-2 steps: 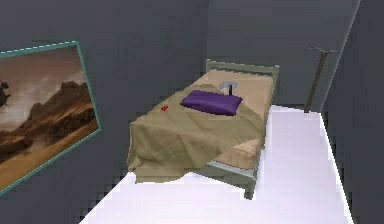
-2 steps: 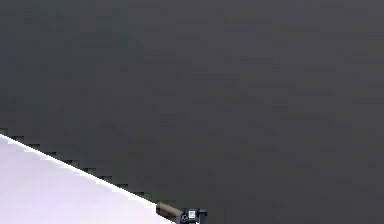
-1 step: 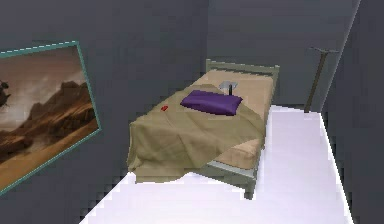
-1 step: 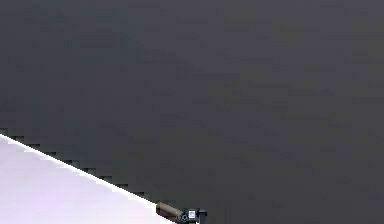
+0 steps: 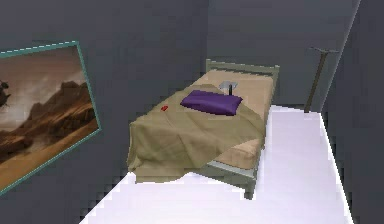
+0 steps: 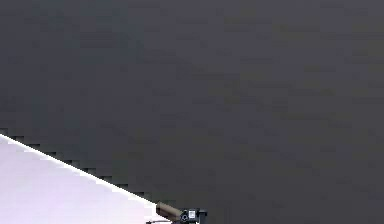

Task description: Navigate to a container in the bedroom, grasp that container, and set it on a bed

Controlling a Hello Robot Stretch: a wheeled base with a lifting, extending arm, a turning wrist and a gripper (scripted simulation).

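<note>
A big picture [image 5: 45,110] of brown rocky land in a blue-green frame hangs on the dark wall, to the left of the bed [image 5: 248,172]. The bed stands in the far corner on a white floor [image 5: 290,170]. A tan blanket [image 5: 175,140] lies over it and hangs down at the near end. A tiny red spot [image 5: 163,107] sits on the blanket near the bed's left side. A purple pillow [image 5: 212,102] lies in the middle of the bed. Just behind the pillow, at the head of the bed, is a small grey thing [image 5: 232,85], too small to name. A thin dark pole [image 5: 318,80] stands to the right of the bed. In the arm side view, the gripper [image 6: 162,208] pokes in at the bottom edge, where white floor meets a dark wall [image 6: 200,80]. Nobody can tell what its fingers are doing, or whether it holds anything.
</note>
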